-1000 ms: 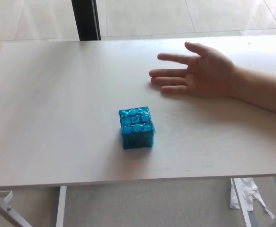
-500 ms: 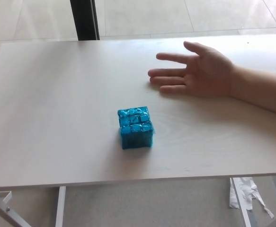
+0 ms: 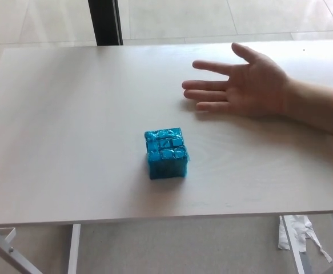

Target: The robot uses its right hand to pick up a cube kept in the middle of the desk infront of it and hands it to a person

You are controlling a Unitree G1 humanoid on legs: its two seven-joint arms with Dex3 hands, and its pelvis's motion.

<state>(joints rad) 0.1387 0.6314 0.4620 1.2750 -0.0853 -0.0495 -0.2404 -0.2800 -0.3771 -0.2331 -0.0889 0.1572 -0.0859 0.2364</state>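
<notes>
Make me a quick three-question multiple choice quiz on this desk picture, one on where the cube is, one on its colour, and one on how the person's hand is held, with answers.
1. Where does the cube sit on the desk?
A. Near the middle, closer to the front edge
B. At the far left corner
C. On the person's palm

2. What colour is the cube?
A. Red
B. Shiny blue
C. Yellow

3. How is the person's hand held?
A. Closed in a fist
B. Gripping the cube
C. Open, palm up, fingers spread

Answers:
1. A, since the cube stands alone on the desk around its centre, apart from the hand.
2. B, since its wrapped faces are bright blue and glossy.
3. C, since the palm faces up with the fingers apart, resting on the desk beyond the cube toward the right; neither robot hand is in view.
</notes>
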